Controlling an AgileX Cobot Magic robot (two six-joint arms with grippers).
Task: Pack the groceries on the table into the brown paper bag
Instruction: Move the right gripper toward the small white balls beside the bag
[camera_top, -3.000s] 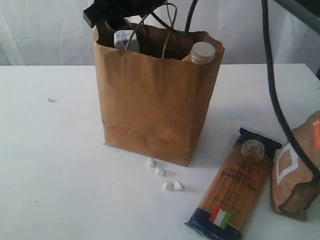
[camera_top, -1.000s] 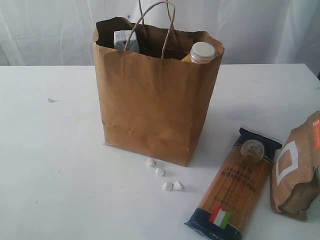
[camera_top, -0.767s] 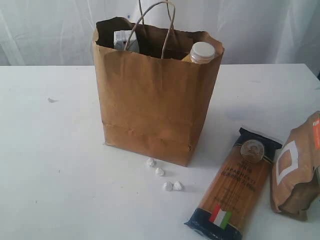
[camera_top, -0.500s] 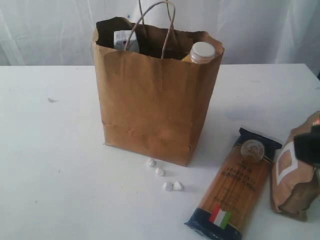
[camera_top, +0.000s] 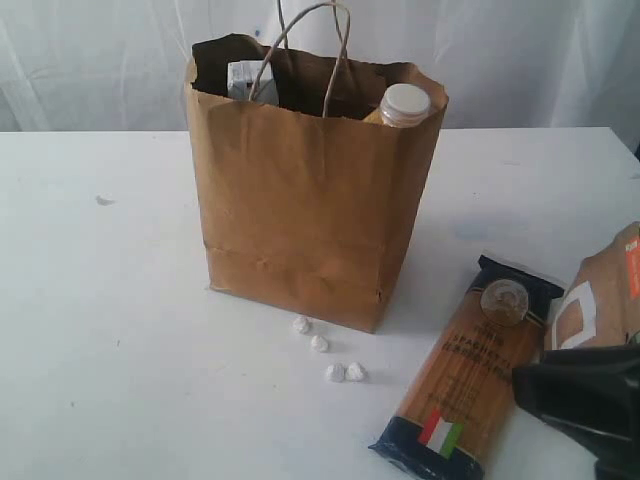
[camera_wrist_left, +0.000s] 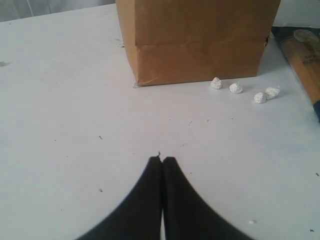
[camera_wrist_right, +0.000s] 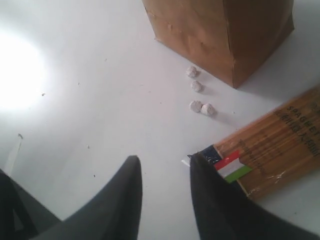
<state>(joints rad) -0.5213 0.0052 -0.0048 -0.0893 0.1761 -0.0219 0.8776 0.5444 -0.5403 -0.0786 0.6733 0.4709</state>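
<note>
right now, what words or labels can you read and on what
"SPAGHETTI": on the dark-blue spaghetti pack; the line under it is too blurred.
Green-white-red flag mark, no words: same pack.
Label on the brown pouch and the carton in the brown paper bag: too blurred to read.

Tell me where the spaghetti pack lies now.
In the exterior view the dark-blue spaghetti pack lies flat on the table at lower right, between the brown paper bag and the brown pouch.

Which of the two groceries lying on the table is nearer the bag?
The dark-blue spaghetti pack; the brown pouch lies beyond it, farther from the bag.
</note>
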